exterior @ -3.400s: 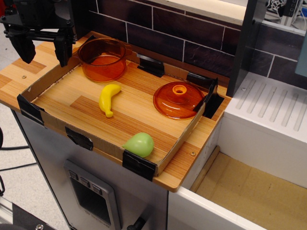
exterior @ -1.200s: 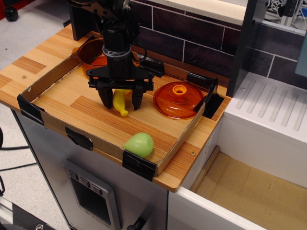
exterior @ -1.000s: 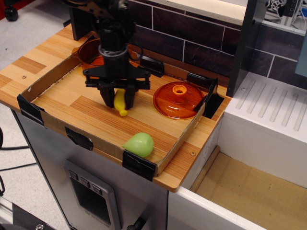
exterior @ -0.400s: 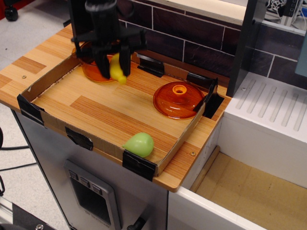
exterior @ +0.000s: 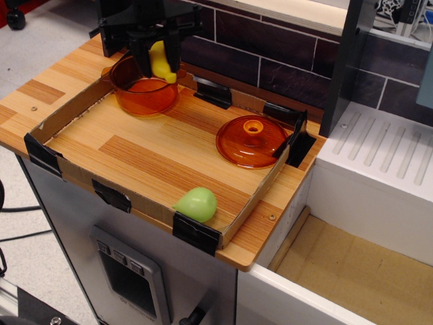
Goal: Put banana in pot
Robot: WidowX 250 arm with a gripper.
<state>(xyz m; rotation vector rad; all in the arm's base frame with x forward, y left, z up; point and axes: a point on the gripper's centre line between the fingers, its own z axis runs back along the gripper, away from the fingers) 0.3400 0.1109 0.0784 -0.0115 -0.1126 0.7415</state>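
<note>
In the upper left of the frame the gripper (exterior: 157,59) is clamping the banana (exterior: 160,62) upright, hanging directly over the pot (exterior: 143,86), tip pointing down toward its opening.

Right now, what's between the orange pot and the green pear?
Only bare wooden tray floor lies between the pot and the pear in this one camera view.

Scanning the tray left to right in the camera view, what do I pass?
Orange pot with the hand holding the banana above it → green pear-shaped toy at the near edge → orange lid.
</note>
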